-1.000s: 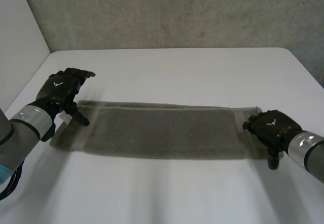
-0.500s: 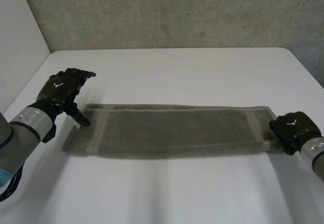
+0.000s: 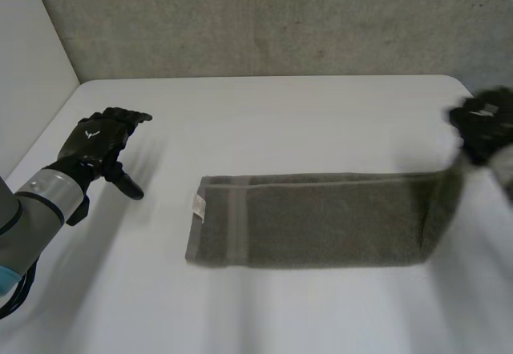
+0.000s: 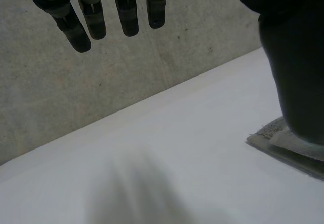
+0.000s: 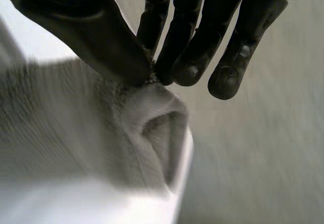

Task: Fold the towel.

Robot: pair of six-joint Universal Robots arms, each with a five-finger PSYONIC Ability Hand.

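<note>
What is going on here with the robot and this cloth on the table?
A robot with two arms is working on a grey towel that lies stretched out on the white table. The right robot hand pinches one end of the towel between thumb and fingers and holds that end raised above the table. The left robot hand is open, holds nothing, and is apart from the towel's other end. That end lies flat, so the fold across the length is not yet made.
</note>
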